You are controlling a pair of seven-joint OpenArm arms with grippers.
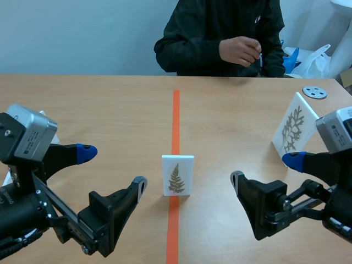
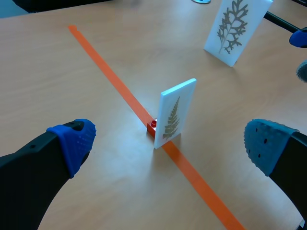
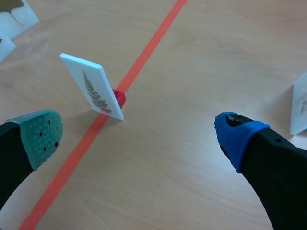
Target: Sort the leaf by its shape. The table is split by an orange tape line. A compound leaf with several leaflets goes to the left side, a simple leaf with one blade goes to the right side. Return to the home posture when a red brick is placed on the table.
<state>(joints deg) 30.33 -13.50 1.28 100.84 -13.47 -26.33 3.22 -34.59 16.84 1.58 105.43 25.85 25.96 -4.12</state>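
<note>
A: Where's the target on the table (image 1: 110,110)?

B: I've both spread wide: left gripper (image 1: 113,168), right gripper (image 1: 264,169). The fern card (image 1: 177,175) stands upright on the orange tape line (image 1: 176,115), toward the near edge, face toward me, ahead between them, nearer my left, I'd say. A red brick (image 2: 152,125) touches its back.

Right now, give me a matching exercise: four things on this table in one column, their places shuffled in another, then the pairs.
1. white card with fern-like leaf
2. small red brick
3. white card with branching leaf
4. grey round disc with holes

A. far right, near the person
B. standing right of the orange tape line
C. standing on the tape line
D. on the tape, behind the fern card

Pairs: 1-C, 2-D, 3-B, 4-A
</note>
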